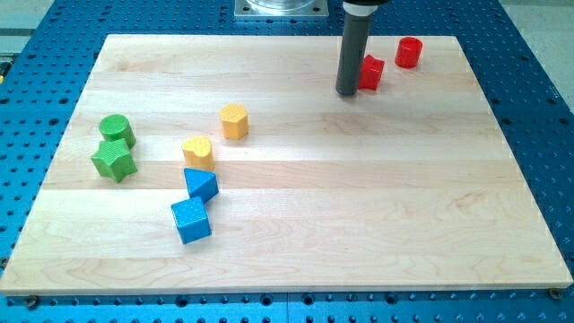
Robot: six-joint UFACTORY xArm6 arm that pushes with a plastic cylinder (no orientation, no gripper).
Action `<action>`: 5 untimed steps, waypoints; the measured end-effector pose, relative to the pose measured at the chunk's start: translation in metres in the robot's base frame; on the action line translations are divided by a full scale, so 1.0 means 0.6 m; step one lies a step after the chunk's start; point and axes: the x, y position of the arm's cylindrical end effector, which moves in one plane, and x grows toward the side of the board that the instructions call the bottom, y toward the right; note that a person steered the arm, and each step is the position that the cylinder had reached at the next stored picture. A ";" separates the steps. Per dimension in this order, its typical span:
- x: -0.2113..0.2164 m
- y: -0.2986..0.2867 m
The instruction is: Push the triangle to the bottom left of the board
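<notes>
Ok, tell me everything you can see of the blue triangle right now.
The blue triangle is a small wedge-shaped block with a matte, slightly textured surface, lying flat on the wooden board in its left half. One corner points toward the view's right. The blue cube sits just below it, touching or nearly so; the yellow heart-like block is close above it. My tip is far off near the view's top, beside a red block, not touching the triangle.

My tip (pixel 347 92) touches one block (pixel 370 72); triangle (pixel 201 185) lies far left
</notes>
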 end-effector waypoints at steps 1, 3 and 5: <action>-0.050 0.056; 0.131 0.016; 0.248 -0.251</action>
